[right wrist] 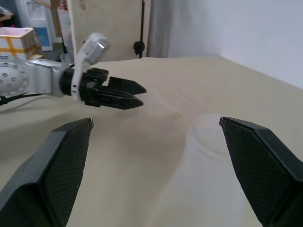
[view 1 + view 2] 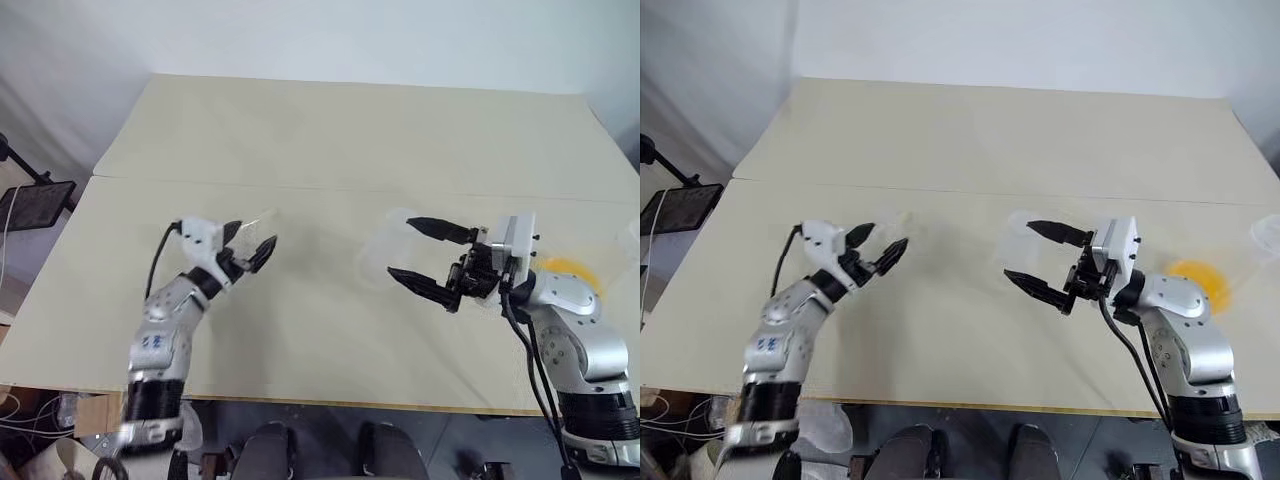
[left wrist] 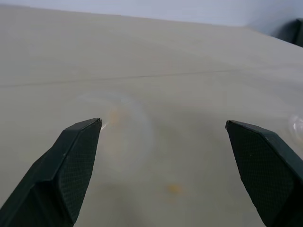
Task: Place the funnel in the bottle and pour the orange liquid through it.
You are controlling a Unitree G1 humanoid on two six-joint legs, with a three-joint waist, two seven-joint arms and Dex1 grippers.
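Left eye view: both pincers, left [image 2: 250,245] and right [image 2: 421,256], are held spread and empty, funnel [image 2: 262,222] barely made out just past the left, bottle [image 2: 385,255] between the right's fingers, so either could easily get knocked over.

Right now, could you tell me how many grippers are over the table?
2: the left gripper hovers open near the table's left side; the right gripper hovers open toward the right.
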